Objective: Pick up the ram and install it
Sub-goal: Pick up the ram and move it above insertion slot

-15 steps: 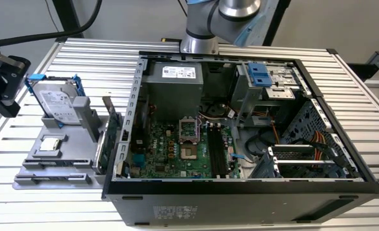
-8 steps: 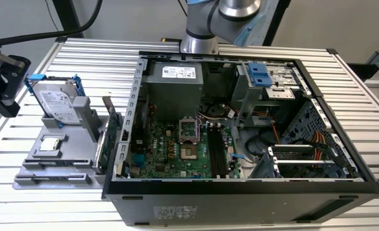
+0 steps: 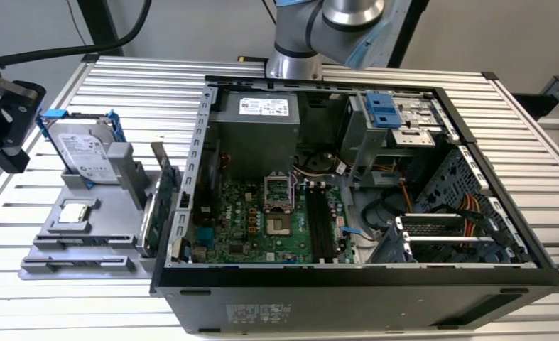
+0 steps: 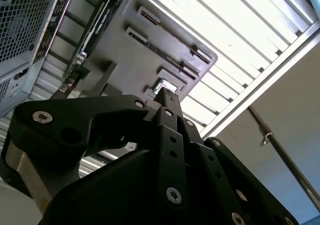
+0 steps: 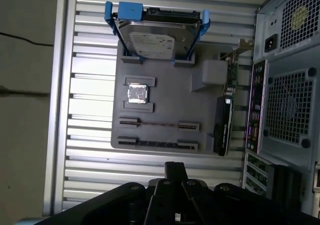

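Note:
The ram (image 5: 157,144) shows edge-on as a thin dark stick standing in a long holder of the grey tray (image 5: 165,85); in the exterior view that holder sits at the tray's front (image 3: 75,264). A thinner strip (image 5: 155,124) stands in the holder beside it. My gripper (image 5: 175,167) hovers high above the tray's front part, well clear of the ram, fingers together with nothing between them. In the exterior view the gripper (image 3: 10,158) hangs at the far left; in the second wrist view the gripper (image 4: 167,97) points toward the tray.
The tray also carries a hard drive in blue rails (image 3: 80,145), a silver processor chip (image 3: 74,213) and a green expansion card (image 3: 160,192). An open computer case (image 3: 506,234) lies to the exterior view's right, its motherboard memory slots (image 3: 322,227) exposed.

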{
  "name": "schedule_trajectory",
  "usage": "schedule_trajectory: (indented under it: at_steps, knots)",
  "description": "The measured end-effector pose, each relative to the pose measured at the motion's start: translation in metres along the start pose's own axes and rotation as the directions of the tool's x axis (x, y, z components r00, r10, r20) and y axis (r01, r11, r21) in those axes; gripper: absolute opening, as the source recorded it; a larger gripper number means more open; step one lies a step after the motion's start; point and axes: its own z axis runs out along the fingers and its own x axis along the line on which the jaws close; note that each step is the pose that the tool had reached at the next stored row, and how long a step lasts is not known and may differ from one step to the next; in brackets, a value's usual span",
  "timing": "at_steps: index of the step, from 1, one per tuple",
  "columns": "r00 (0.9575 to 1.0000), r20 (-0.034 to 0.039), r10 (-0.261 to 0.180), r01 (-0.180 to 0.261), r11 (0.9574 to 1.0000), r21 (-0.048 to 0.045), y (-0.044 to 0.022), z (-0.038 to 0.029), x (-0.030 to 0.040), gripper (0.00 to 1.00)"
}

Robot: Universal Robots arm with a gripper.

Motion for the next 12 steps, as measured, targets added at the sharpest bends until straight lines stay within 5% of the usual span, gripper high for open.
schedule_trajectory:
  at_steps: [12]
  knots:
    - [0.9998,-0.0009,-0.018,0.018,0.9998,-0.0003,0.0002,0.0,0.0001,0.0]
